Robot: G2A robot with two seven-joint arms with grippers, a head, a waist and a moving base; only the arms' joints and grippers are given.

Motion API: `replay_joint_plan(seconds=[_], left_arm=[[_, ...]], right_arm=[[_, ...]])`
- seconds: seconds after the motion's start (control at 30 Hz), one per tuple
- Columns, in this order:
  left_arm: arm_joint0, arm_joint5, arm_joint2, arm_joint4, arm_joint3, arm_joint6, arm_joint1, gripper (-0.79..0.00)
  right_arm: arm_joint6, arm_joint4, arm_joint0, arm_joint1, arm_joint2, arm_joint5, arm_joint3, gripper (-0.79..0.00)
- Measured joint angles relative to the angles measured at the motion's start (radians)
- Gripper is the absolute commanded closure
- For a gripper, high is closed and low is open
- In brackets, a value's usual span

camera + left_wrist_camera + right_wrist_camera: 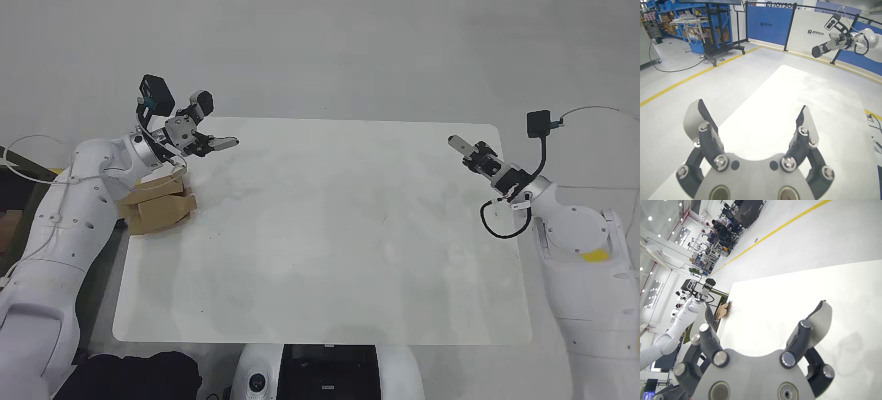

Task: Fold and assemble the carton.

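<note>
now left end effector (752, 104), right end effector (764, 304) spread, far corners; carton (160, 205) straddles table (320, 250) edge.

Big industrial lab floor, this one: out ahead of the left gripper (752, 106), past the white table (810, 98), a pale floor (677, 94) runs off with a yellow line (696, 75) painted across it, to blue shelves (662, 8) stacked with cardboard boxes (671, 28), a wheeled screen stand (719, 34) and blue partition panels (770, 24). Far beyond the right gripper (764, 306), a tall white hall opens up, with ceiling lights (650, 218) in rows and desks (747, 211) with office chairs (723, 233).
</note>
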Motion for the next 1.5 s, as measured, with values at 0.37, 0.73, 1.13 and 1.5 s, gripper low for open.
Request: replay_joint_plan(seconds=[0.37, 0.73, 1.13, 1.5], left_arm=[[0.000, 0.000, 0.000, 0.000, 0.000, 0.000, 0.000, -0.785], [0.001, -0.018, -0.023, -0.149, 0.031, -0.133, 0.003, -0.785], [0.004, -0.025, -0.103, -0.745, 0.017, -0.719, 0.066, -0.785], [0.003, -0.008, -0.197, -1.048, 0.071, -1.108, 0.140, -0.785]], right_arm=[[0.000, 0.000, 0.000, 0.000, 0.000, 0.000, 0.000, -0.784], [0.000, 0.000, 0.000, 0.000, 0.000, 0.000, 0.000, -0.785], [0.000, 0.000, 0.000, 0.000, 0.000, 0.000, 0.000, -0.785], [0.000, 0.000, 0.000, 0.000, 0.000, 0.000, 0.000, -0.785]])
